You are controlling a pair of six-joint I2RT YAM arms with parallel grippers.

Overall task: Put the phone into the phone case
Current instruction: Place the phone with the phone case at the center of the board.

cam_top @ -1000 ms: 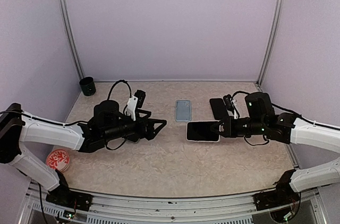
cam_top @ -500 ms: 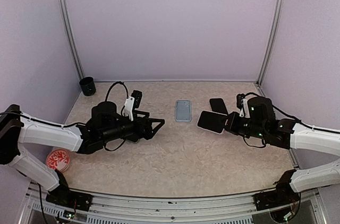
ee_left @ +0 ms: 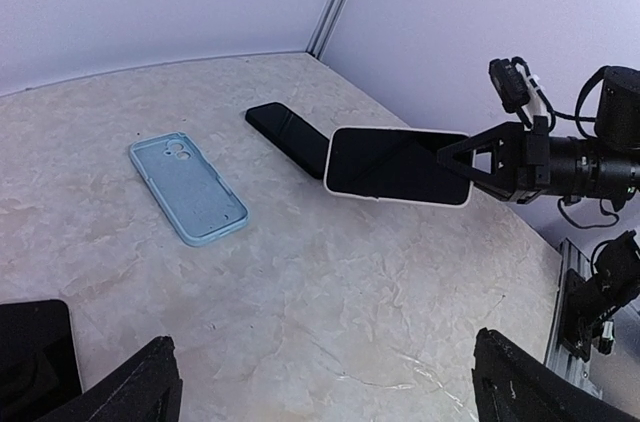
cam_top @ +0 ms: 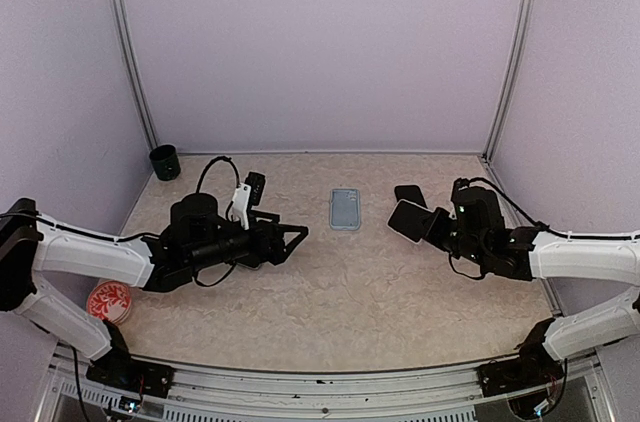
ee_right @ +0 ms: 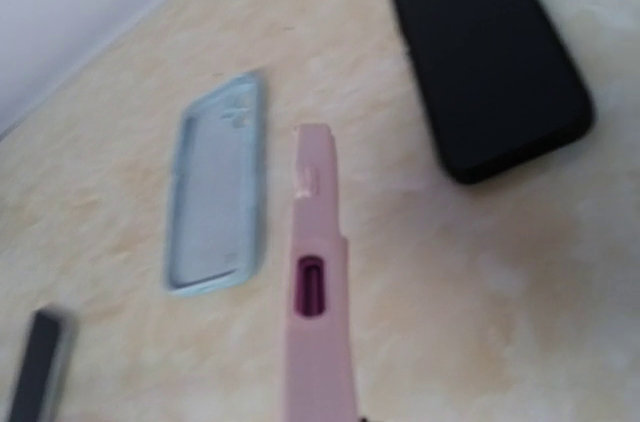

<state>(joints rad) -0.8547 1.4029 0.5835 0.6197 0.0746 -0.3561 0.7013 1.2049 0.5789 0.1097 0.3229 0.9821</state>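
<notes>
The right gripper (cam_top: 431,226) is clamped on one short end of a pale-edged phone (cam_top: 406,220), holding it tilted in the air off the table (cam_top: 350,292), dark screen uppermost. Just beyond it lies a black slab (cam_top: 407,192), which may be a phone or a case. The light blue phone case (cam_top: 344,209) lies flat at mid-table, hollow side up, camera cut-out towards the back wall and well apart from the raised phone. The left gripper (cam_top: 284,228) is held well above the table on the other side of the case, jaws spread wide and holding nothing.

Lowering the phone away from the case, towards the black slab, appears to be the step in hand. To go into the case, the phone likely needs levelling, squaring with the case's long sides and matching to the cut-out end. One end should seat before the rest is pressed down. The soft case may skid, so the free gripper could pin it.
</notes>
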